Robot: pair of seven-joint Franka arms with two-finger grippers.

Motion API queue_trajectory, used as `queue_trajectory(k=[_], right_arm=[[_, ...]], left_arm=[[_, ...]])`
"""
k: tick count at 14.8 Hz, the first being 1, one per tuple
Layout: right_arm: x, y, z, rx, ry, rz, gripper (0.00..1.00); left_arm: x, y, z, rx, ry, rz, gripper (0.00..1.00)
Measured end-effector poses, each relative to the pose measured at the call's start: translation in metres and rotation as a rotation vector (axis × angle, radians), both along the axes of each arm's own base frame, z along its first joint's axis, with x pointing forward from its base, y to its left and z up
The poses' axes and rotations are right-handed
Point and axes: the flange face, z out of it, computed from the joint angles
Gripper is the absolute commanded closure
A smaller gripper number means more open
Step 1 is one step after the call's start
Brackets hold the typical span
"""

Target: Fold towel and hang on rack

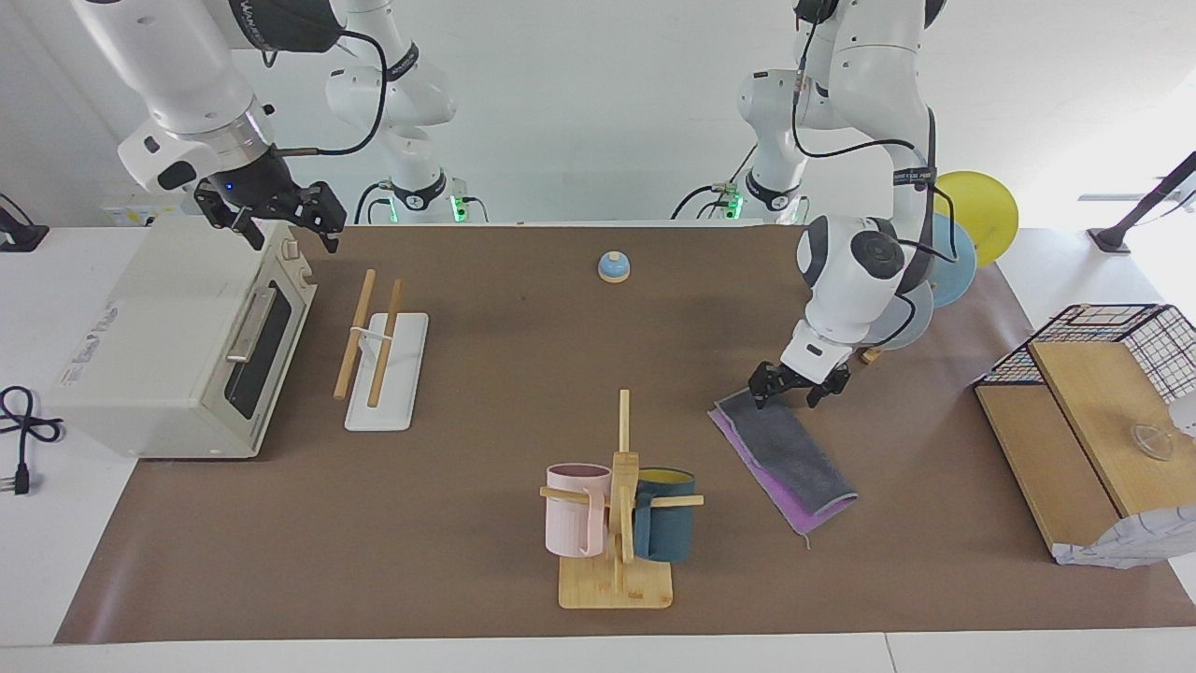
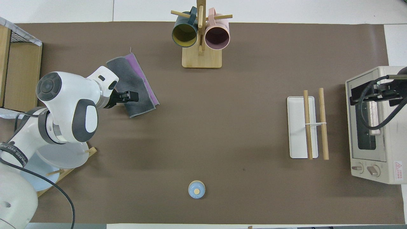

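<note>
The towel (image 1: 792, 460) lies folded on the brown mat, grey face up with a purple strip along one long edge; it also shows in the overhead view (image 2: 137, 83). My left gripper (image 1: 787, 396) is open and sits low over the towel's end nearest the robots, fingers astride it; the overhead view (image 2: 134, 96) shows it over the grey face. The rack (image 1: 385, 360), two wooden rods over a white base, stands toward the right arm's end (image 2: 305, 127). My right gripper (image 1: 291, 236) is open and empty, raised over the toaster oven (image 2: 375, 95).
A toaster oven (image 1: 177, 346) stands beside the rack. A mug tree (image 1: 617, 509) with a pink and a blue mug stands farther from the robots. A small blue bell (image 1: 614, 267) lies near them. A plate stand (image 1: 958, 243) and a wooden shelf (image 1: 1074, 430) are at the left arm's end.
</note>
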Motion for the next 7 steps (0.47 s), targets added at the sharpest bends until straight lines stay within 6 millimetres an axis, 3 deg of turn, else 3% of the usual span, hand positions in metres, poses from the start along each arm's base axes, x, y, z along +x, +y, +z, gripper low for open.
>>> queue_trajectory(k=[3,4,7], right_arm=[[0.0,-0.002,0.0,0.0,0.0,-0.004,0.0],[0.0,-0.002,0.0,0.0,0.003,-0.004,0.0],[-0.002,-0.001,-0.001,0.0,0.017,-0.002,0.0]], left_arm=[[-0.003,0.004,-0.02,-0.012,-0.009,0.033,0.14],[-0.003,0.004,-0.026,-0.021,-0.007,0.044,0.24],[-0.002,0.006,-0.028,-0.027,-0.008,0.054,0.68]])
